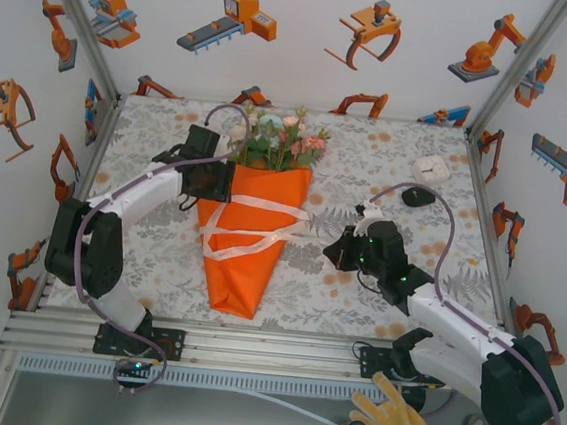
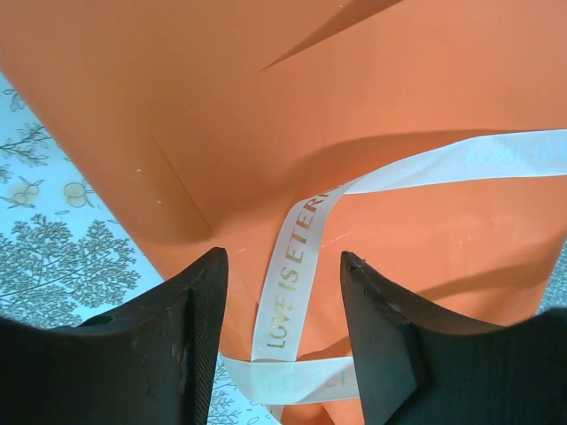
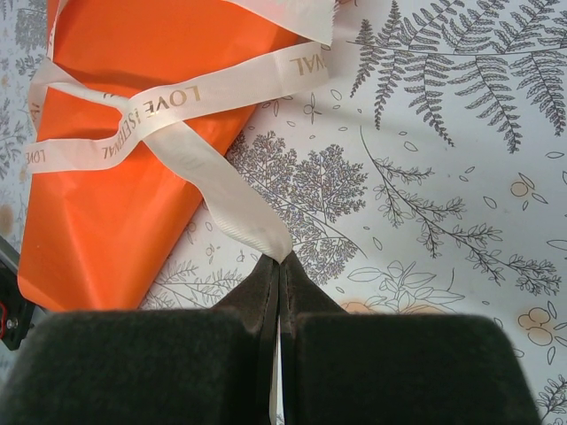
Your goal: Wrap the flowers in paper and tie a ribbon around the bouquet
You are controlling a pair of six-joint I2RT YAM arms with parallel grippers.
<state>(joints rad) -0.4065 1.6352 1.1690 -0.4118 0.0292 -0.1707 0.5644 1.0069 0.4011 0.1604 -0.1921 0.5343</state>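
Floral tablecloth (image 3: pixel 443 177): right gripper (image 3: pixel 280 266) clamped on ribbon (image 3: pixel 221 190) end, left gripper (image 2: pixel 283 257) agape astride it.

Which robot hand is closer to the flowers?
Left. The left gripper is by the wide end of the bouquet, beside the flowers; the right gripper is farther down to the right, pinching the ribbon.

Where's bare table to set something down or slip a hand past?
Free: the near-right cloth between the bouquet tip and the right arm; the near-left patch between bouquet and left arm; the far-left corner. Crowded: the bouquet's upper left by the left gripper, the ribbon stretched to the right gripper, the white box and black oval object far right.
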